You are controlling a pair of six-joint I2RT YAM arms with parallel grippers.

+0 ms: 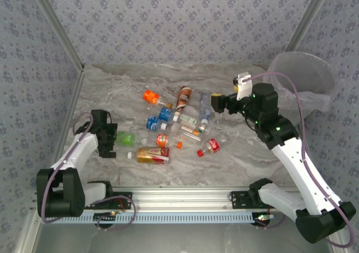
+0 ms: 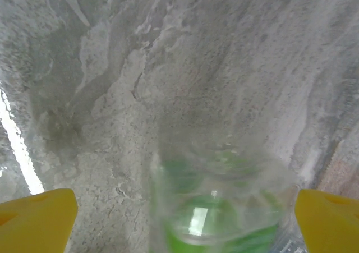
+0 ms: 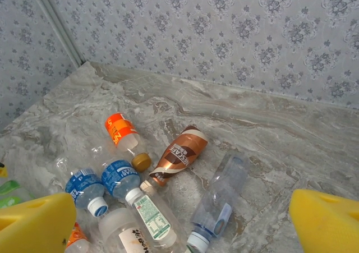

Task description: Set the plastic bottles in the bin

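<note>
While nothing is yet held, the bin (image 1: 314, 59) waits at the far right corner and the plastic bottles (image 1: 174, 127) lie strewn in the middle of the table (image 1: 112, 90).
The bin is wide-mouthed and roomy, so it should forgive a loose drop. The bottles look empty, hence light, thin-walled and slick; round and lying on their sides, they will likely roll if nudged and dent if squeezed hard. The right gripper (image 1: 216, 102) hovers above the pile's far side, jaws spread full and holding nothing. The left gripper (image 2: 184, 219), equally wide, has the green-labelled bottle (image 2: 219, 208) lying between its fingers, not yet pinched. The best purchase is probably across the labelled belly, not the small tapering neck or cap.
</note>
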